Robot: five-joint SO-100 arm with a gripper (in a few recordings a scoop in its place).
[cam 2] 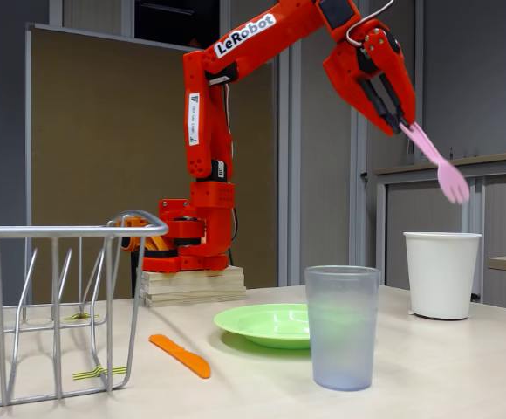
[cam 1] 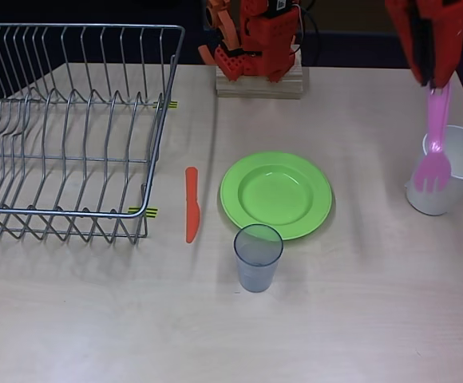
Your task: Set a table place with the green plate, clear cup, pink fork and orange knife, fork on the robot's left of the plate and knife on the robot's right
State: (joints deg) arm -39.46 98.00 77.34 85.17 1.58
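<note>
The green plate (cam 1: 276,194) (cam 2: 269,324) lies flat in the middle of the table. Just in front of it stands the clear cup (cam 1: 257,257) (cam 2: 341,326), upright. The orange knife (cam 1: 191,204) (cam 2: 181,355) lies on the table to the left of the plate in both views. My gripper (cam 1: 433,81) (cam 2: 406,127) is high in the air at the right, shut on the handle of the pink fork (cam 1: 435,148) (cam 2: 438,163). The fork hangs tines down above a white cup (cam 1: 449,181) (cam 2: 441,274), well clear of its rim in the fixed view.
A wire dish rack (cam 1: 65,128) (cam 2: 57,314) fills the left part of the table. The arm's base (cam 1: 259,48) (cam 2: 188,249) sits on a wooden block at the far edge behind the plate. Bare tabletop lies between the plate and the white cup.
</note>
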